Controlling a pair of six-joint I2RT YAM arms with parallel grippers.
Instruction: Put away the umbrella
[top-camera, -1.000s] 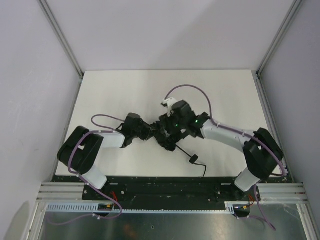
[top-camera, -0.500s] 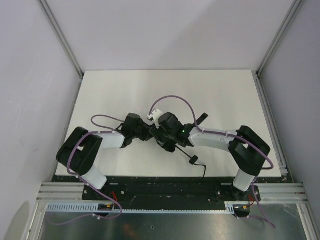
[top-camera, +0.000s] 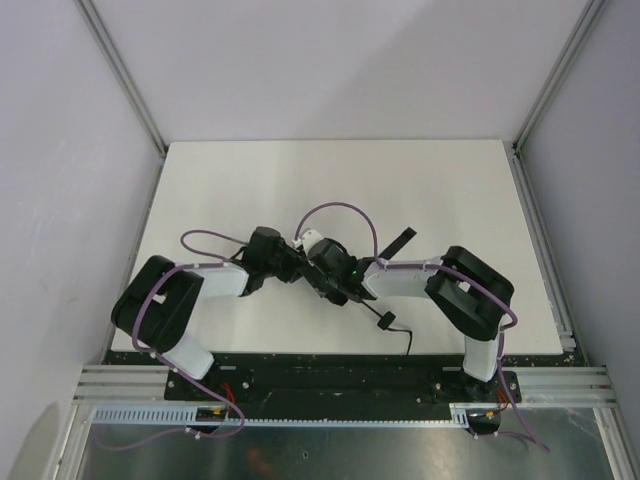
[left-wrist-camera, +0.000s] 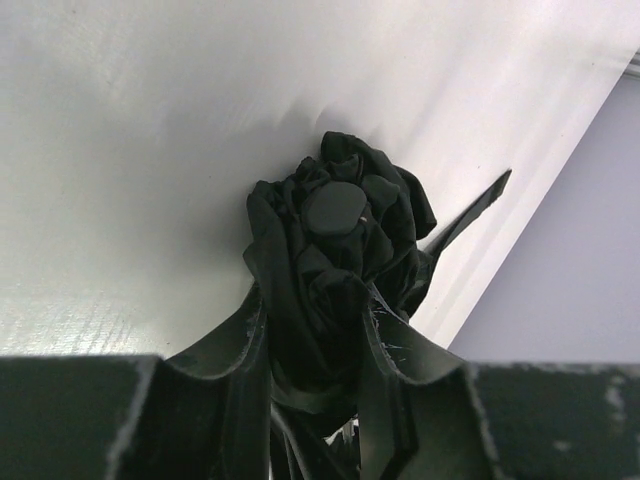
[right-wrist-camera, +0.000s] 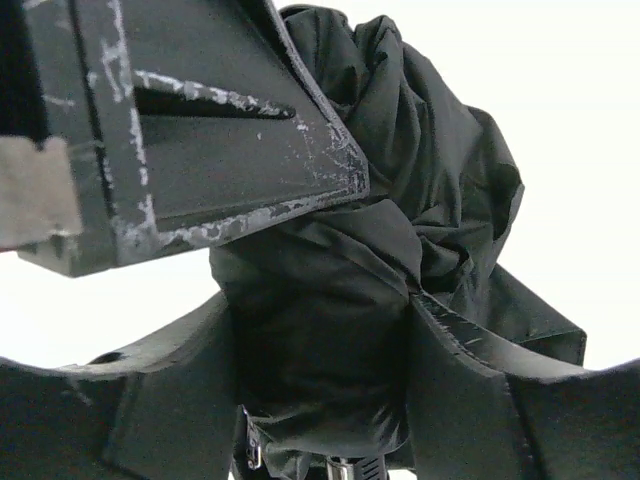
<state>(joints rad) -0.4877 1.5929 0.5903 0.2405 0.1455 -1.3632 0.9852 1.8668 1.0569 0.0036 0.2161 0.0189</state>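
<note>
Left gripper (left-wrist-camera: 318, 335) and right gripper (right-wrist-camera: 322, 370) are each clamping the bundled umbrella (top-camera: 322, 272) from opposite sides; the umbrella is being held between them near the middle of the table (top-camera: 230, 180).

The umbrella (left-wrist-camera: 335, 270) is black apart from silver metal at its shaft, with a crumpled matt canopy and a plain black round end cap (left-wrist-camera: 335, 208). Beneath the umbrella, the table (top-camera: 250, 180) is plain white. On the umbrella, the left gripper (left-wrist-camera: 312, 325) and right gripper (right-wrist-camera: 320, 320) are black with whitish scuffs. A purple cable (top-camera: 335, 208) arcs just beyond the umbrella.
</note>
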